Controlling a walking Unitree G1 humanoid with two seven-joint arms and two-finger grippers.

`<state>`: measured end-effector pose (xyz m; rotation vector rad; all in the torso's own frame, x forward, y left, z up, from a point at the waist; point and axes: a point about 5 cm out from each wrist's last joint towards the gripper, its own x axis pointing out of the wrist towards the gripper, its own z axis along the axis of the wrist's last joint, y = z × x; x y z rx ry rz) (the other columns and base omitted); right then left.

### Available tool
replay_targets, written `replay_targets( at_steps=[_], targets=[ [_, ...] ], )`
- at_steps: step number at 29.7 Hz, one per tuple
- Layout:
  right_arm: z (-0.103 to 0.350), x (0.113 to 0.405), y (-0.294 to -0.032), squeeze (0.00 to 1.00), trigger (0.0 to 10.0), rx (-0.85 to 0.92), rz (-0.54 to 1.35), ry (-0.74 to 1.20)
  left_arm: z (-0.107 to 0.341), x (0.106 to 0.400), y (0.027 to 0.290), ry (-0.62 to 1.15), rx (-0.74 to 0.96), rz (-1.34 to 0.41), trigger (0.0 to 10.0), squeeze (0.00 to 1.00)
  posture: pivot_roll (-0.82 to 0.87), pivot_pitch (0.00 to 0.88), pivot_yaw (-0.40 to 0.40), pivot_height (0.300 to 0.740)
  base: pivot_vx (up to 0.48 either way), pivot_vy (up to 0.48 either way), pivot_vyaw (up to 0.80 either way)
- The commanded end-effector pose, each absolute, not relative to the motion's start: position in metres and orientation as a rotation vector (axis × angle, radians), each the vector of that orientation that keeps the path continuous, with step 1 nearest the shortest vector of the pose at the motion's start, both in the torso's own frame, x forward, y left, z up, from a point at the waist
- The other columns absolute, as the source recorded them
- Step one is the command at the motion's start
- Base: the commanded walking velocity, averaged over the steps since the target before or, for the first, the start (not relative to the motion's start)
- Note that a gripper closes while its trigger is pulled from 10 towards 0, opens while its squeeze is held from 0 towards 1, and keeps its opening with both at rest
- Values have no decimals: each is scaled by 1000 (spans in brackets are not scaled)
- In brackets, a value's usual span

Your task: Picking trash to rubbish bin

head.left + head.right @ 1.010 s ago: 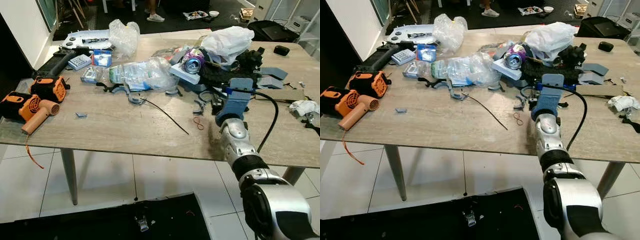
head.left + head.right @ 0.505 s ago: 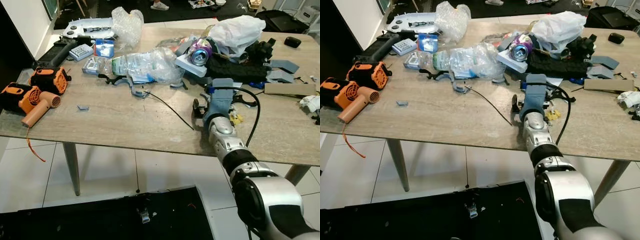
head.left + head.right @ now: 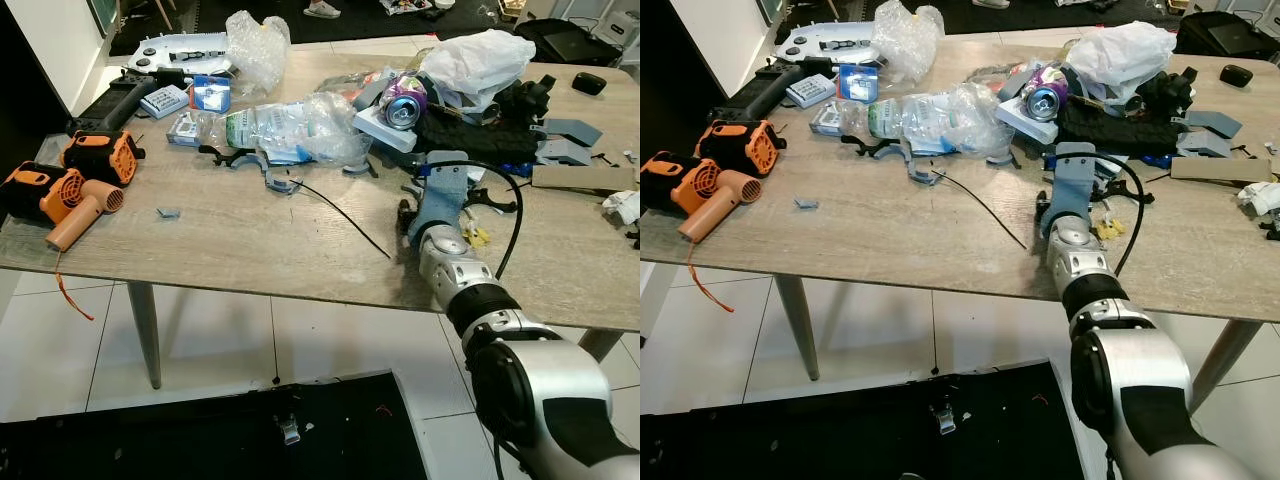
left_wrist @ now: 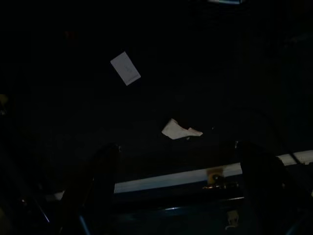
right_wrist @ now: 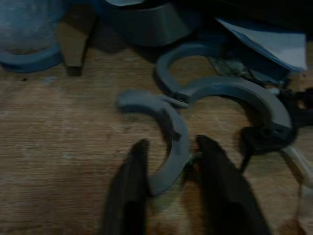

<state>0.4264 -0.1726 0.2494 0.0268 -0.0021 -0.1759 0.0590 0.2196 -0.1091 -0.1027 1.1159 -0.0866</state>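
1. At the left end of the tabletop [image 3: 220, 250] lie an orange hair dryer [image 3: 75, 205] and an orange-and-black power tool [image 3: 100, 155]; neither looks like trash.
2. The left pincer [image 4: 173, 166] hangs idle in the dark, its two fingers standing wide apart with nothing between them. Two pale scraps of paper [image 4: 181, 129] lie on the dark floor beyond.
3. Toward the middle, a crumpled clear plastic bag [image 3: 290, 130] sits behind a thin black wire [image 3: 340, 220] that trails across the wood.
4. Right of the wire, the right pincer [image 5: 168, 161] is down at the tabletop just in front of the clutter. Its fingers are narrowly parted around a curved grey plastic clip [image 5: 164, 134], one on each side. Whether they press it firmly is hard to tell, and the piece appears to rest on the wood.
5. Behind lie a crushed drink can [image 3: 405, 105], a black mat [image 3: 470, 140] and a white plastic bag [image 3: 475, 60].
6. Judged step: grasping the first piece of trash. Next calls for squeezing fully, lifting clear of the neighbouring grey ring [image 5: 234, 90], then carrying it off to a rubbish bin.
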Motion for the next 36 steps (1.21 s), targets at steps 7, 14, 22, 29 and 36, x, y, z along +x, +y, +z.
replay_targets(
  at_steps=[7,14,22,29,36],
  targets=[
    [231,424,-179,0,0,109,-186,96,-112,52,217,1161,-114,-79,10000,0,69,368,47,740,0,0,0],
    [242,426,-176,0,0,261,-116,27,-111,67,216,1141,-116,-64,10000,0,59,304,35,740,0,0,0],
    [258,426,-150,0,10000,669,214,-142,-107,84,225,1099,-129,-4,10000,0,37,255,39,740,0,0,0],
    [264,419,-130,0,10000,795,473,-235,-100,97,242,1075,-99,52,10000,0,25,209,53,740,0,0,0],
    [251,392,-96,0,10000,808,900,-315,-79,127,286,974,39,259,10000,0,31,166,45,740,0,0,0]
  ],
)
